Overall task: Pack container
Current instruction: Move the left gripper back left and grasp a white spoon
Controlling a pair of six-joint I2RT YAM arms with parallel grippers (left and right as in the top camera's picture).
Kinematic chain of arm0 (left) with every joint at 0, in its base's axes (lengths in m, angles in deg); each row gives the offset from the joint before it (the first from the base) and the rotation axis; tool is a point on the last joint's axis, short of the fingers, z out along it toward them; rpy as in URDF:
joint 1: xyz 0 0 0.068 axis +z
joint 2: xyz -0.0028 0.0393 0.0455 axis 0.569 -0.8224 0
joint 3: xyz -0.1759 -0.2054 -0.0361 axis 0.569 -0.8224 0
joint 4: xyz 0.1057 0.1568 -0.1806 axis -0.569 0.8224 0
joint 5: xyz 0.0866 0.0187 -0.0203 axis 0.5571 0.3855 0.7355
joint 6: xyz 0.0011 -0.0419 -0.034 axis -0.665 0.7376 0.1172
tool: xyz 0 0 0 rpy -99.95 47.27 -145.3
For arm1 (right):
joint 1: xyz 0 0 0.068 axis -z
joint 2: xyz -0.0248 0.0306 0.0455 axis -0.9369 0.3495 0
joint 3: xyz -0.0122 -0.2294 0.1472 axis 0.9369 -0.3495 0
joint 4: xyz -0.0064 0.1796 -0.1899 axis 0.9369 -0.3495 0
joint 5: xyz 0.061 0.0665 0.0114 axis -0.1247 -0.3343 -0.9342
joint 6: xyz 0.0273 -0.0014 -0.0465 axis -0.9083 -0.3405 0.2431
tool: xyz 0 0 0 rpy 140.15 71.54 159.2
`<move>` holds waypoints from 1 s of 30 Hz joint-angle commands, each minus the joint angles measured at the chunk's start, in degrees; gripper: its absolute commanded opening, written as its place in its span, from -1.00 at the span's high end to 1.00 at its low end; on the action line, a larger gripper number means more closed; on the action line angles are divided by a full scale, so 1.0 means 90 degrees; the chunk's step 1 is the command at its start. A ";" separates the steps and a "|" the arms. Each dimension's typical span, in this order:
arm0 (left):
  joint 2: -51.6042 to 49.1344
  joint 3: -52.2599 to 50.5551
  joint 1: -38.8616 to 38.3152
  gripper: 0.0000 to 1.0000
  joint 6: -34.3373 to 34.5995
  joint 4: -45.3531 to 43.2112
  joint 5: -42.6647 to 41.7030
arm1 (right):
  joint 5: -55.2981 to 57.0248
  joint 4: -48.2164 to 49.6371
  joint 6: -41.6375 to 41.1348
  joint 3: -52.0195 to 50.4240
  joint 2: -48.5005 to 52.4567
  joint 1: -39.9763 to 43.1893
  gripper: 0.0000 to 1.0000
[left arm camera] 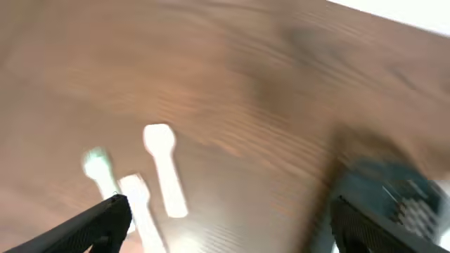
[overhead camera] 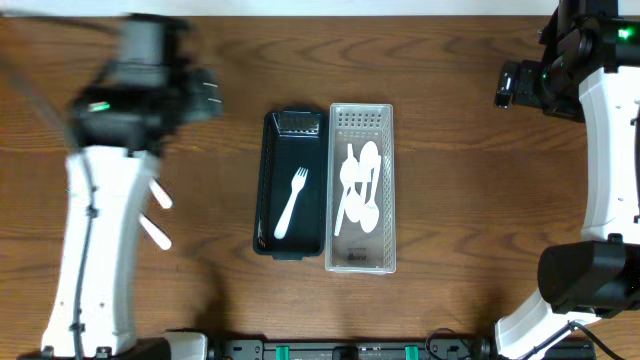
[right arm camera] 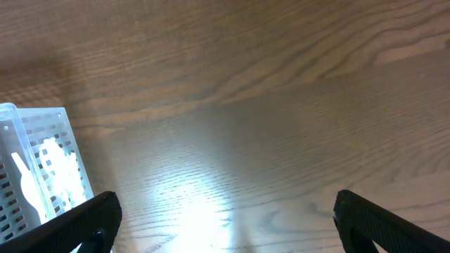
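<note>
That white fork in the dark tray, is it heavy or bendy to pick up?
Probably light: the white fork looks thin, like plastic. Its slim handle might flex a little. Lying flat in the dark tray, it would likely slide rather than roll if pushed.

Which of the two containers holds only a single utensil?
The dark container: only one white fork lies in it. The clear container beside it holds several white spoons piled together.
</note>
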 commanded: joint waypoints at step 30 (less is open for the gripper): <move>-0.4017 -0.0522 0.2300 -0.85 0.0814 -0.0906 -0.1061 | 0.0061 -0.0053 0.0063 -0.0036 0.0041 0.0029 -0.98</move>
